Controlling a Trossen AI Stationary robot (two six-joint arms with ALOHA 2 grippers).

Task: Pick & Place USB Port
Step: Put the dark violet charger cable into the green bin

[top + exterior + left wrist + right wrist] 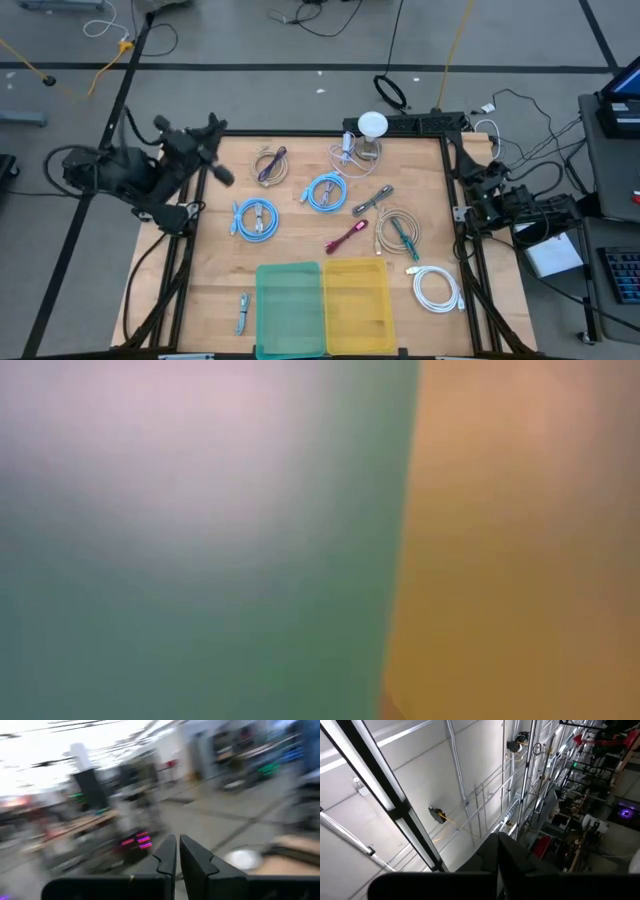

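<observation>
In the high view several coiled cables lie flat on the wooden table: two blue coils (pixel 327 190) (pixel 255 218), a purple-and-beige one (pixel 270 163), a white one (pixel 437 288), a magenta lead (pixel 347 237) and a grey lead (pixel 372 200). A small white device with a cord (pixel 347 146) sits by the far edge. Which of these is the USB port I cannot tell. My left gripper (pixel 222 175) (pixel 177 854) is shut, raised over the table's far-left corner and pointing right. My right gripper (pixel 487 182) (pixel 497 846) is shut, folded at the right edge and pointing up.
A green bin (pixel 290 305) and a yellow bin (pixel 357 300) stand side by side at the near edge and fill the low view (pixel 200 560). A small grey piece (pixel 243 312) lies near-left. A white round object (pixel 372 125) stands at the far edge. A green-and-beige cable (pixel 398 232) lies right of centre.
</observation>
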